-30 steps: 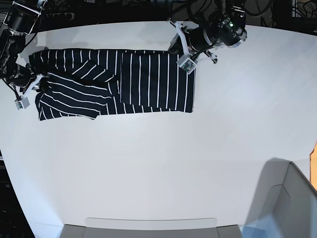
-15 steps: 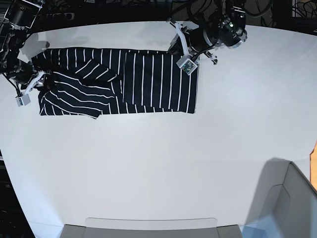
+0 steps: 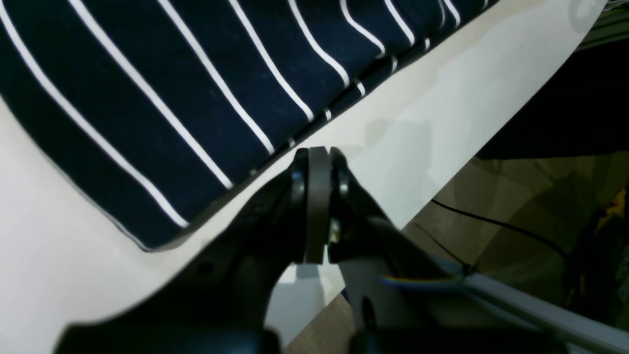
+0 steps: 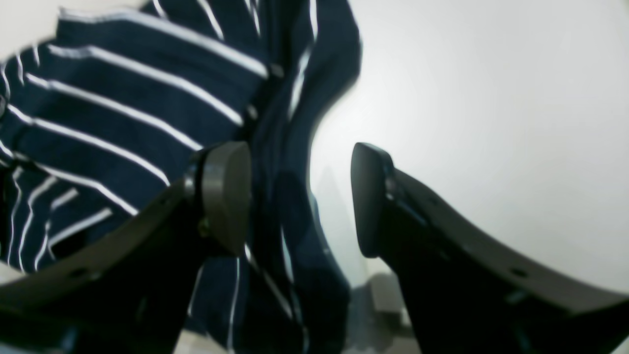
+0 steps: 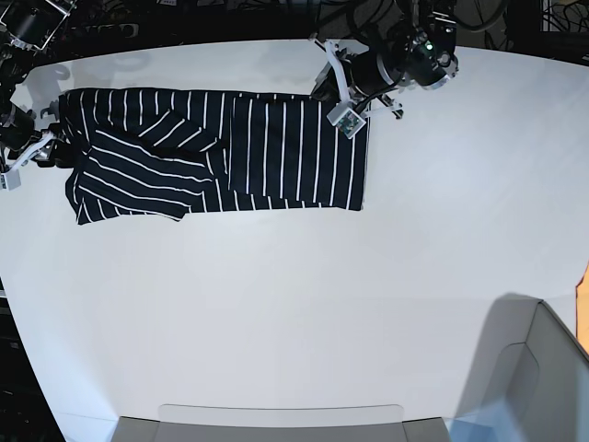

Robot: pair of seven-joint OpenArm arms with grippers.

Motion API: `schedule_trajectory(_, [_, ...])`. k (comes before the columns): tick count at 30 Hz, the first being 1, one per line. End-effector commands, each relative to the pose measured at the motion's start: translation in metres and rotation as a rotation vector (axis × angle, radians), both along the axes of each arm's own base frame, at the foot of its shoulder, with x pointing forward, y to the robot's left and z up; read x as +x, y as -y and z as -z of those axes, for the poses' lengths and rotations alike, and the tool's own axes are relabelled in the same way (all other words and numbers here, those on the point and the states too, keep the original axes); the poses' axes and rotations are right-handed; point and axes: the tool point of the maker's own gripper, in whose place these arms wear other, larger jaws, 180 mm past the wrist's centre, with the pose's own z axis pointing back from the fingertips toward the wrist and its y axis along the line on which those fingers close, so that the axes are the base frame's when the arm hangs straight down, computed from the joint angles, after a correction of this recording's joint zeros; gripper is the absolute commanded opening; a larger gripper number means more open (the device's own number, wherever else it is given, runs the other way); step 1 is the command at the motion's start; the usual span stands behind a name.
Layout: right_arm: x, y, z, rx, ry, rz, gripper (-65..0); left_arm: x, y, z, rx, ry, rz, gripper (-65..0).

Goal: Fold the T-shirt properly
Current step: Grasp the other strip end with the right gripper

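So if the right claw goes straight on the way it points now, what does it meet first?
Most likely the T-shirt. The right claw stands open, and dark striped cloth lies just ahead, partly between its fingertips. Behind that is only the white table. Depth is hard to judge here.

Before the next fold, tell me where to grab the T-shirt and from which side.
Judging by how it lies, take the T-shirt at its straight hem edge, coming in from the bare table beside it. That end lies flat, while the sleeve end is already doubled over and bunched.

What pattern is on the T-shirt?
Dark navy T-shirt with thin white stripes; clearest in the left wrist view.
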Motion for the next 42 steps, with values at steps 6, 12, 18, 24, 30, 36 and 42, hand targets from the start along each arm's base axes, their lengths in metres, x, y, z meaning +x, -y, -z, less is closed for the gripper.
schedule_trajectory(6, [0.011, -0.008, -0.021, 0.071, 0.105, -0.018, -32.1, 0.005, 0.004, -0.009, -0.028, 0.032, -0.002, -65.0])
schedule_trajectory(12, [0.019, -0.029, -0.007, 0.106, 0.065, -0.071, -32.1, 0.004, 0.006, -0.009, -0.031, 0.03, 0.001, -65.0])
schedule_trajectory(18, [0.017, -0.022, 0.023, 0.168, -0.018, -0.009, -32.1, 0.003, 0.005, -0.008, -0.029, 0.026, 0.0, -65.0])
schedule_trajectory(24, [0.012, -0.024, 0.032, 0.132, -0.057, -0.013, -32.1, 0.003, 0.005, -0.008, -0.03, 0.026, 0.002, -65.0])
schedule_trajectory(30, [0.007, -0.033, 0.046, 0.102, -0.109, -0.05, -32.1, 0.003, 0.006, -0.008, -0.033, 0.027, 0.001, -65.0])
schedule_trajectory(36, [0.003, -0.071, 0.066, 0.137, -0.153, -0.116, -32.1, 0.005, 0.005, -0.009, -0.032, 0.031, -0.004, -65.0])
schedule_trajectory(42, [0.003, -0.077, 0.068, 0.141, -0.158, -0.128, -36.5, 0.003, 0.007, -0.008, -0.035, 0.026, -0.002, -65.0])
